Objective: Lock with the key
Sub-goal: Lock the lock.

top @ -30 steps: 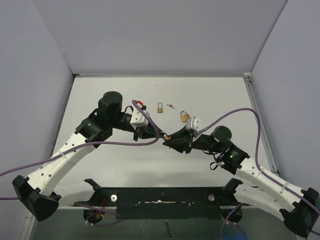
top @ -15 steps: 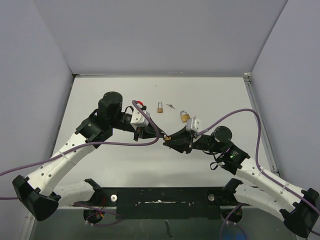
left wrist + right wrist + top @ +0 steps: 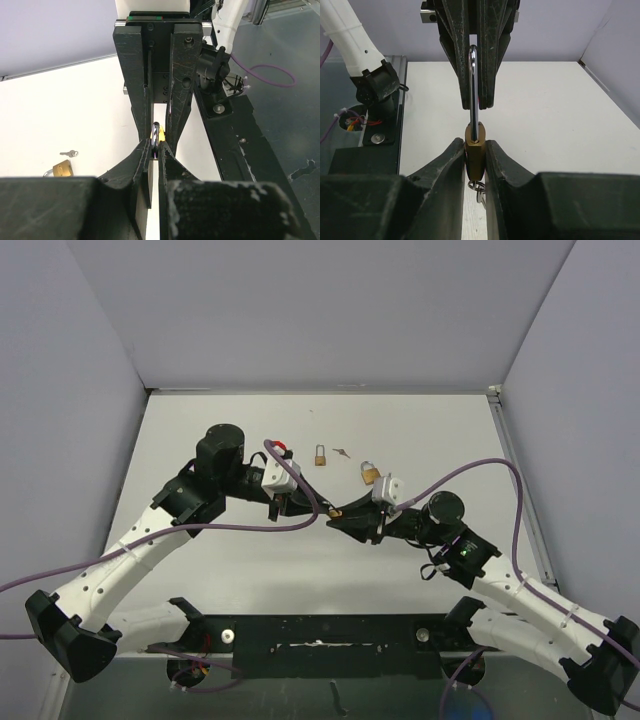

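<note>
The right jaws are closed on the brass body of the padlock [image 3: 475, 145], low in the centre of the right wrist view. Its steel shackle [image 3: 473, 90] stands straight up into the left jaws, which grip it at the top centre (a small metal ring [image 3: 477, 189] shows just beneath the body). In the top view the two arms meet nose to nose at the middle of the frame, over the white counter [image 3: 200, 430]. Further up the frame lie a small padlock [image 3: 320, 455], a loose key [image 3: 342, 452] just right of it, and a second padlock [image 3: 369, 474] lower right.
</note>
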`<state>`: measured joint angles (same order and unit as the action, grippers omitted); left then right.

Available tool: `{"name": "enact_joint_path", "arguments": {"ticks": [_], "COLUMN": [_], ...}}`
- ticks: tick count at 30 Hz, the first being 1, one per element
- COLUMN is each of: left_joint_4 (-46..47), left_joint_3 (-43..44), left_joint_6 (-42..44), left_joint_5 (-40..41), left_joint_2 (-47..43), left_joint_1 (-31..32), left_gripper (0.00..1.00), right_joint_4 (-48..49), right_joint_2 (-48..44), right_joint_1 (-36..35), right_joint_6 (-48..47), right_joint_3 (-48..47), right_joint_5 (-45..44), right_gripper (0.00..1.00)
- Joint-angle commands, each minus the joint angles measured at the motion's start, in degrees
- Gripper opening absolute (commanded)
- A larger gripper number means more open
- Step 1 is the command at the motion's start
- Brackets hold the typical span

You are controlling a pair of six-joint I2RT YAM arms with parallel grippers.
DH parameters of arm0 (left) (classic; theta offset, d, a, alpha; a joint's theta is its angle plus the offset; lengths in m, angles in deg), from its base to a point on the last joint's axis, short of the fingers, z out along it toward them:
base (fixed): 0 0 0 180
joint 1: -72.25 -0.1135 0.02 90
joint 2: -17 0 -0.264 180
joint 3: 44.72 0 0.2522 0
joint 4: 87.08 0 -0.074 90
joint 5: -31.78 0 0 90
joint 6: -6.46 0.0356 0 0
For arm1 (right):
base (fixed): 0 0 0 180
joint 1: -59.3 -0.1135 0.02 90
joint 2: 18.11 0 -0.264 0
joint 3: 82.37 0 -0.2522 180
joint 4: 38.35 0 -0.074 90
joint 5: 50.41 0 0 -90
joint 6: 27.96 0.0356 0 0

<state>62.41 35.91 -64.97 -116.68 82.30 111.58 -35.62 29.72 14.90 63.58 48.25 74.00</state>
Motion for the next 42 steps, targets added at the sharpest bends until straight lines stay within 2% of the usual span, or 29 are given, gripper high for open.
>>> {"name": "enact_joint_path", "arguments": {"ticks": [1, 21, 33, 38, 42], "left_joint_4": [0.7, 4.7, 17.4, 19.3, 24.1], "left_joint_3": [-0.8, -6.0, -12.3, -13.0, -13.7], "left_joint_6": [-0.5, -1.6, -9.0, -10.6, -14.1], "left_joint_5": [0.4, 3.4, 1.2, 0.7, 1.9], "left_joint_2": [0.3, 1.4, 0.1, -0.2, -1.4], "left_joint_1": [1.3, 1.8, -0.3, -1.3, -2.2], "left_gripper": [0.0, 0.0, 0.0, 0.0, 0.0], "right_joint_4": [7.4, 10.0, 25.1, 21.7, 14.9], "right_joint_2": [-0.9, 0.3, -1.9, -2.3, -2.0], "right_joint_1": [-0.8, -1.5, -2.0, -1.9, -2.0], "right_joint_6": [-1.5, -2.1, 3.2, 2.1, 1.2], "right_joint_3": [-6.2, -14.0, -11.6, -13.3, -14.2], "right_joint_5": [-1.2, -0.7, -2.0, -1.2, -1.1], "right_gripper": [0.0, 0.0, 0.0, 0.0, 0.0]}}
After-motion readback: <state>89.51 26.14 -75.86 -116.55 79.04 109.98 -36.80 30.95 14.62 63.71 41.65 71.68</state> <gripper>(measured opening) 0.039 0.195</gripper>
